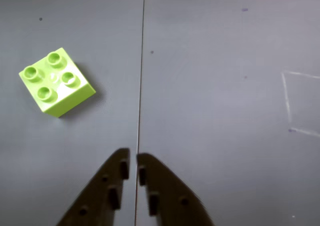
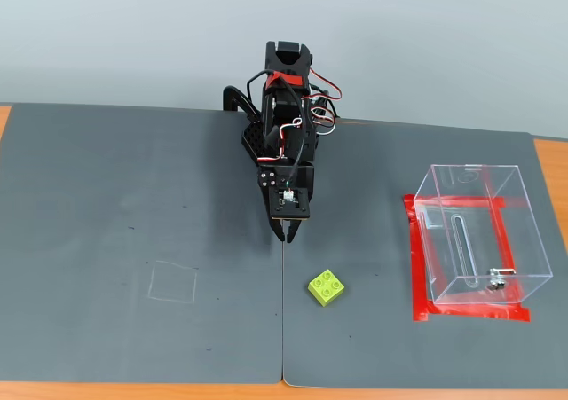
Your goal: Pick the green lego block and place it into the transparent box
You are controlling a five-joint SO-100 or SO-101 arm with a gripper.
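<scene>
The green lego block [image 2: 326, 286] is a small lime brick with four studs, lying on the grey mat in front of the arm. In the wrist view it [image 1: 56, 81] sits at the upper left. My gripper [image 2: 289, 232] hangs over the mat seam, a little behind and to the left of the block in the fixed view. In the wrist view the gripper [image 1: 133, 158] enters from the bottom with its jaws nearly together and nothing between them. The transparent box [image 2: 479, 233] stands at the right on red tape, empty.
Two grey mats meet at a seam [image 2: 282, 329] that runs under the gripper. A faint chalk square [image 2: 172, 282] is drawn on the left mat; it also shows at the right edge of the wrist view [image 1: 302, 103]. Orange table edge [image 2: 550, 165] shows at the right.
</scene>
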